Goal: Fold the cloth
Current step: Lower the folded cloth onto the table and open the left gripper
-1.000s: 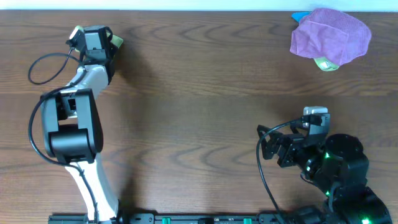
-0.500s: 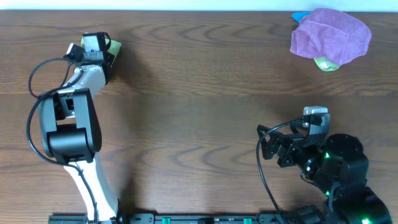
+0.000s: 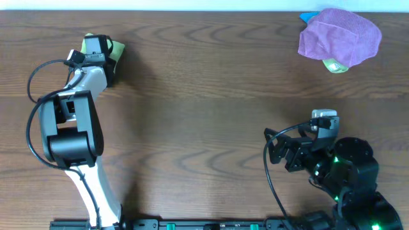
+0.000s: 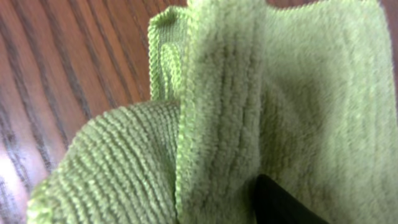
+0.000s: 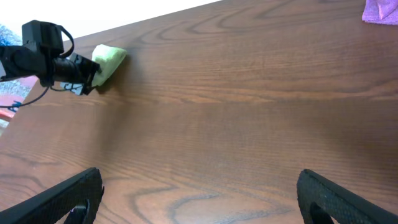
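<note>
Cloth: green cloth (image 3: 117, 47), bunched at the far-left edge of the counter (image 3: 204, 96).
Left tool (image 3: 105, 51): looks to be opening at a raised ridge of the cloth; only one dark finger (image 4: 280, 199) shows.
Right tool (image 5: 199, 186): fingers apart, empty, well apart from the cloth.
Do it well: probably drag it low toward the open middle and flatten it before creasing.

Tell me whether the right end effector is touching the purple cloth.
No, the right end effector hovers open near the front, far from the purple cloth.
</note>
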You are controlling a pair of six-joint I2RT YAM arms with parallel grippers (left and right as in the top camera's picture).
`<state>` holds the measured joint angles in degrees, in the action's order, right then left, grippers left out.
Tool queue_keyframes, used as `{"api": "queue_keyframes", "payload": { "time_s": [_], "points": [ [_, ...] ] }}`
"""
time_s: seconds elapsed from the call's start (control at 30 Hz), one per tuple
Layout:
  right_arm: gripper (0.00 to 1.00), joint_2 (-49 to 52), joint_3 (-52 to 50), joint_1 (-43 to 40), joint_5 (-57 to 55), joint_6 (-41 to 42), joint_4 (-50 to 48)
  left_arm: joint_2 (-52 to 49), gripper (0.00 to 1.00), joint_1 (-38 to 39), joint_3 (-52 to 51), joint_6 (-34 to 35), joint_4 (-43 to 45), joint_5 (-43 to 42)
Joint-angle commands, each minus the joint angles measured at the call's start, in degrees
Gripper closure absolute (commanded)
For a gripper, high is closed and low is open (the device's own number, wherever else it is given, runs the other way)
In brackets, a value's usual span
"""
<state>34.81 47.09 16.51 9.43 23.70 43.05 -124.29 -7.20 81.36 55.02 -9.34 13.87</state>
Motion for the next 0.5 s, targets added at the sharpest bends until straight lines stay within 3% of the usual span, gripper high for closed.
{"api": "queue_keyframes", "payload": {
  "time_s": [0.0,0.2,0.47],
  "points": [
    [0.01,-0.2,-0.4,-0.4,0.2,0.7,0.1,-0.6,0.37,-1.1,-0.3,-0.2,-2.6,0.0],
    [0.01,-0.2,-0.4,-0.4,0.2,0.7,0.1,0.7,0.25,-2.4,-0.3,-0.2,-5.2,0.0],
    [0.01,-0.2,-0.4,-0.4,0.2,0.7,0.1,3.9,0.24,-4.2,-0.3,-3.3,-7.4,-0.4]
  ]
}}
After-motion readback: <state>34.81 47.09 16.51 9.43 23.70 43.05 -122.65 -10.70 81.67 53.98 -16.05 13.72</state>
